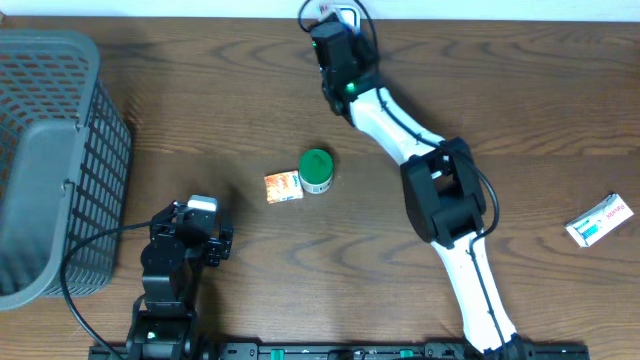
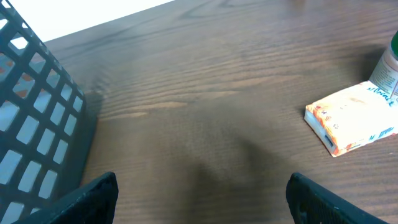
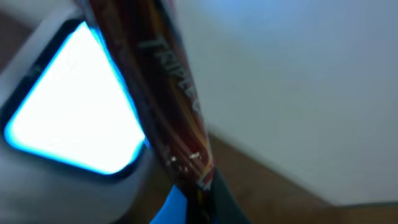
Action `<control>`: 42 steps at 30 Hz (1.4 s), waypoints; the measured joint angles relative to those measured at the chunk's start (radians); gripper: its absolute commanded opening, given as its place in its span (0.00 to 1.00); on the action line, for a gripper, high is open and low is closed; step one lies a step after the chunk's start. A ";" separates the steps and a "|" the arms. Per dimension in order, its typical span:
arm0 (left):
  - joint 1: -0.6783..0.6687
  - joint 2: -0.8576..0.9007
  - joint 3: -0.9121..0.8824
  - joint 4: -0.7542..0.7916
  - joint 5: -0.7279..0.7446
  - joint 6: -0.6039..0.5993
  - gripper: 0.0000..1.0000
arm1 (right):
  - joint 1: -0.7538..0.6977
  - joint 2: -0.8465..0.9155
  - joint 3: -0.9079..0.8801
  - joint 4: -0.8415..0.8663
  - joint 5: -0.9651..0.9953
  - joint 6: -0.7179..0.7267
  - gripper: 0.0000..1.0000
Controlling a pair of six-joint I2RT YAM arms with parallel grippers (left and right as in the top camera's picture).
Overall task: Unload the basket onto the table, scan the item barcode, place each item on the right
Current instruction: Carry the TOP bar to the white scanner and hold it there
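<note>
Packet (image 3: 168, 106), pinched in closed right claw (image 1: 333, 40), held across lit scanner (image 3: 74, 118): mid-scan, probably. Left claw (image 2: 205, 202) wide, empty. Next: angle barcode toward scanner.

Overhead's looking straight down, left wrist's skimming low at the same orange box (image 1: 283, 187) (image 2: 351, 118), right wrist's hugging the scanner (image 3: 74, 106).

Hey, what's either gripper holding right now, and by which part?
Right gripper holds a dark red packet by its near end, at the lit scanner; left gripper holds nothing.
</note>
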State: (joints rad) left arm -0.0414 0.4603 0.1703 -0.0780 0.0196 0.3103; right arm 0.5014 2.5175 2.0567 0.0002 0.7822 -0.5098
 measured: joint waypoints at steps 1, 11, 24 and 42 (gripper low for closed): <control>0.000 0.000 0.000 0.000 0.000 0.000 0.87 | 0.002 0.004 0.004 0.050 0.035 -0.043 0.01; 0.000 0.000 0.000 0.000 0.000 0.000 0.87 | -0.001 0.143 0.018 0.137 0.196 -0.471 0.01; 0.000 0.000 0.000 0.000 0.000 0.000 0.87 | 0.010 0.158 0.017 -0.013 0.249 -0.592 0.01; 0.000 0.000 0.000 0.000 0.000 0.000 0.87 | -0.045 -0.322 0.024 -0.722 0.272 -0.275 0.01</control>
State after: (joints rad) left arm -0.0414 0.4603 0.1703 -0.0784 0.0196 0.3103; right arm 0.4568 2.1956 2.0804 -0.7219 1.0538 -0.7849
